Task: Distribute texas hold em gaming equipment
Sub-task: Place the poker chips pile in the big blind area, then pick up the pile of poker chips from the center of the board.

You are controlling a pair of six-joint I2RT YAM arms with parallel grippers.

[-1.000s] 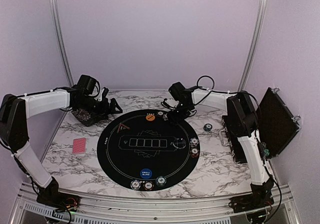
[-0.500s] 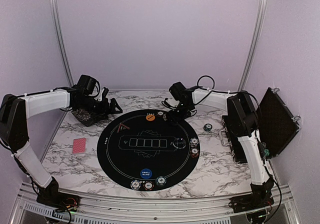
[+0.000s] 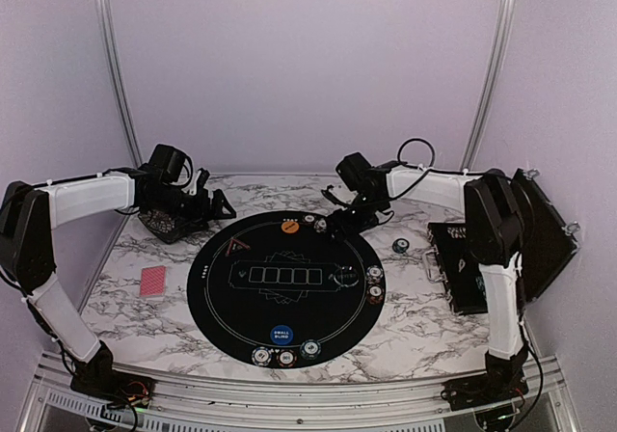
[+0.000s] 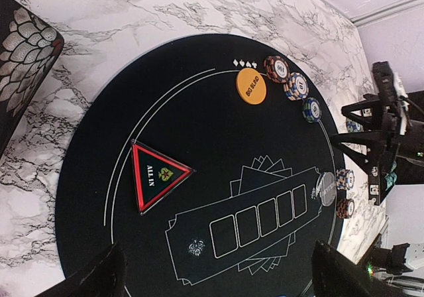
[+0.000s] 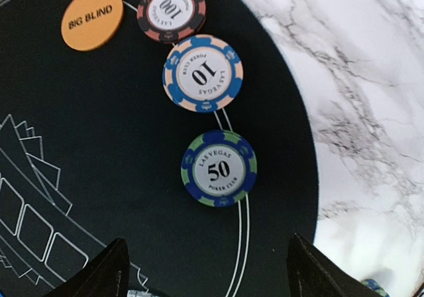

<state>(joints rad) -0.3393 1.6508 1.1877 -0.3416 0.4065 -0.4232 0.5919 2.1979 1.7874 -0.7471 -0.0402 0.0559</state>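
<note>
On the mat [image 5: 99, 151], three chips [image 5: 203, 73] lie in a row right of the big-blind button [image 5: 92, 18].

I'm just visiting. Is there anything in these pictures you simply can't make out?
- Near chips, top view: too small to read their numbers.
- Cards, top view: red backs up, faces hidden.
- Patterned black thing, left wrist view: cut off by the left edge.
- Case, top view: partly hidden behind the right arm.
- Grey button, left wrist view: lettering too blurred to read.
</note>
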